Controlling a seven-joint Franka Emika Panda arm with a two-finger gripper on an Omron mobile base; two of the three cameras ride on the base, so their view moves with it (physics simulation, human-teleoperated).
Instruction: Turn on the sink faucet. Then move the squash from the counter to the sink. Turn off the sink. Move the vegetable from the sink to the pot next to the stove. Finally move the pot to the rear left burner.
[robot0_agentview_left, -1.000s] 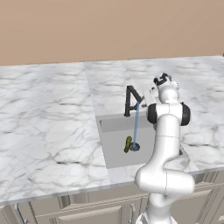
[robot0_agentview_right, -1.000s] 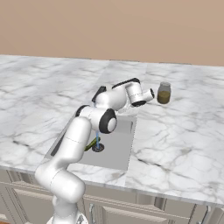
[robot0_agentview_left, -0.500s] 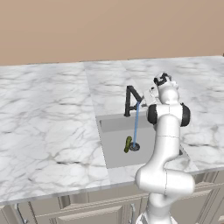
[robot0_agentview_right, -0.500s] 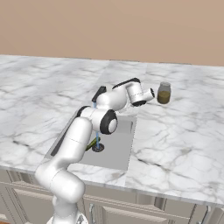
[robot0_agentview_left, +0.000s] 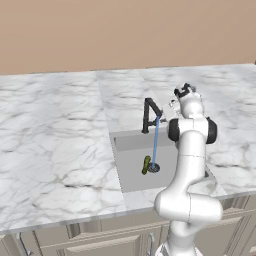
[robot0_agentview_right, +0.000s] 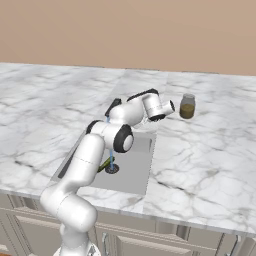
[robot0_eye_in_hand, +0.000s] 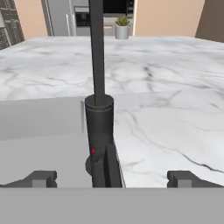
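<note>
Counter (robot0_agentview_left: 55, 145): white marble with grey veins, running left to right across the scene; sink set into it near the middle.
Sink (robot0_agentview_left: 131, 172): one grey basin, round dark drain on the floor.
Squash (robot0_agentview_left: 146, 165): one, dark green, lying in the basin just left of the drain. Already off the counter.
Water: thin blue stream falling from the spout to the drain, so the faucet is running.
Sink faucet (robot0_agentview_left: 149, 115): one, matte black, upright post at the far edge of the basin. In my hand view the post (robot0_eye_in_hand: 98, 109) stands straight ahead between my fingertips, with its base and a dark lever close in front.
Claw (robot0_eye_in_hand: 111, 178): spread as wide as it goes, holding nothing; one finger either side of the faucet post, not touching it as far as I can tell.
Jar (robot0_agentview_right: 187, 106): one small glass jar, olive-yellow contents, on the counter to the right of the sink. Not part of the task.
Step in hand (judgement): turning off the sink; the first two steps look done.
Next move (judgement): push the lever at the faucet base until the stream stops, then go down for the squash.
</note>
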